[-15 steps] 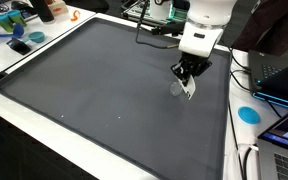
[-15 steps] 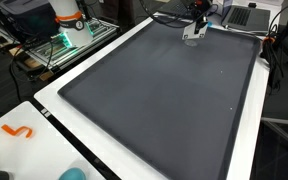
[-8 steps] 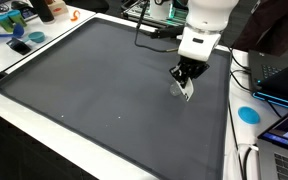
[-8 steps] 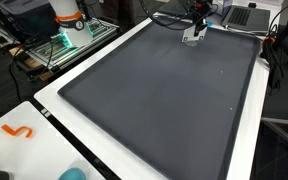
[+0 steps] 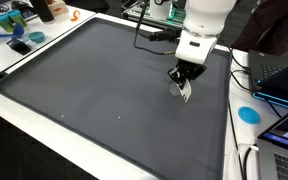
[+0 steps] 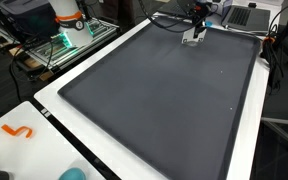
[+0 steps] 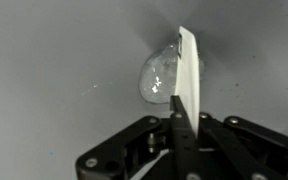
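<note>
My gripper [image 5: 184,79] hangs just above the dark grey mat [image 5: 84,85] near its far right side, seen also in an exterior view [image 6: 194,31]. Its jaws are shut on a thin white flat strip [image 7: 189,70], which sticks out edge-on past the fingertips [image 7: 172,118]. This white strip [image 5: 188,93] points down at the mat. A shiny, translucent teardrop-shaped blob [image 7: 159,78] sits right beside the strip, on or just above the mat; I cannot tell whether it is joined to the strip.
A white border frames the mat [image 6: 154,100]. A blue round disc [image 5: 248,114] and a laptop [image 5: 284,75] lie to the right of the mat. An orange squiggle [image 6: 19,131] rests on a separate white table. Cables [image 5: 149,35] run behind the arm.
The gripper has drifted slightly left across the mat with the white strip still held; nothing else has moved.
</note>
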Tool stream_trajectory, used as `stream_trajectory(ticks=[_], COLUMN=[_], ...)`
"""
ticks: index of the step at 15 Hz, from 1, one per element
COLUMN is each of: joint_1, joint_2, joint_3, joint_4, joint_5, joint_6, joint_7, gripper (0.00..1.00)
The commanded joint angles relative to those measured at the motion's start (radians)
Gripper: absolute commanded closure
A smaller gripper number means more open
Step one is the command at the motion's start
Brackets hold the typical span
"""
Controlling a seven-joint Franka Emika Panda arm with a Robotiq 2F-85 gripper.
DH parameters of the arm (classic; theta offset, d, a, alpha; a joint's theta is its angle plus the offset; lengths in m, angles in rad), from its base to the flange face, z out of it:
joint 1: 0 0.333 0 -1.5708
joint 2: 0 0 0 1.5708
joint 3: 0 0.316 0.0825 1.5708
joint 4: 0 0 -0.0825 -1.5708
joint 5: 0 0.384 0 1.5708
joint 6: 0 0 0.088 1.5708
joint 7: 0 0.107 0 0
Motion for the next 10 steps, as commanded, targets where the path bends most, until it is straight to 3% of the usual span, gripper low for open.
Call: stream_trajectory(ticks=[1,10], joint_1=[0.002,-0.04], joint_2=[0.031,0.022], joint_3=[-0.019,-0.003], joint_4=[-0.025,-0.097], joint_5=[-0.02,0.028], joint_6=[0.003,0.03], joint_7=[0.0,-0.022], gripper=[0.99,0.99])
